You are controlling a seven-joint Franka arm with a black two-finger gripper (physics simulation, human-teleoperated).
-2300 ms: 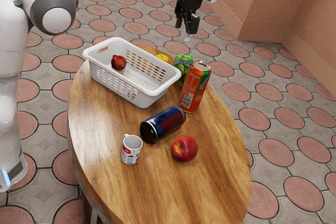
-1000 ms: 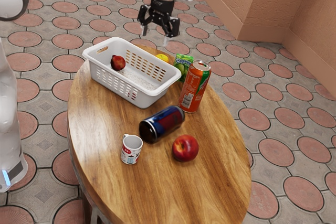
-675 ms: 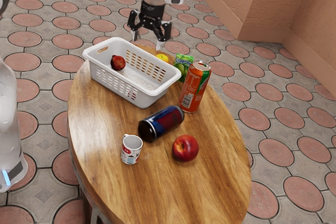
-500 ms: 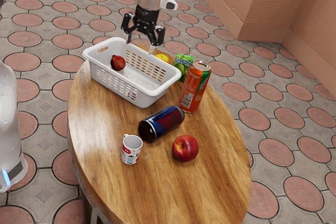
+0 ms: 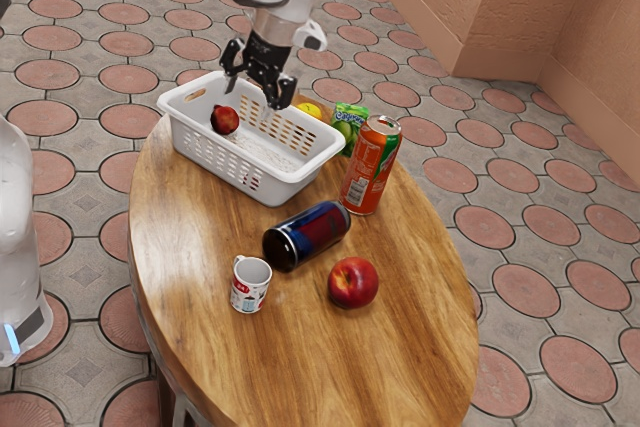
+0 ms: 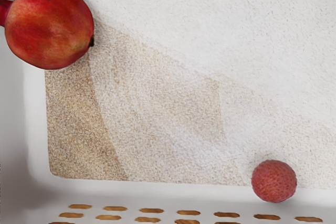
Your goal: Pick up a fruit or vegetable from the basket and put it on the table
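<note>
Pomegranate (image 6: 50,27), smooth, rnd, w/ bumpy lychee (image 6: 274,181) in slotted plastic basket (image 5: 288,188).

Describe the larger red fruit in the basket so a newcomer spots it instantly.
On the wooden table stands a white plastic basket with slotted walls. Inside it, toward the exterior view's left end, lies a smooth, round, red pomegranate with a stubby crown. The other fruit seen in there, likely a lychee, is much smaller and pebbly-skinned.
</note>
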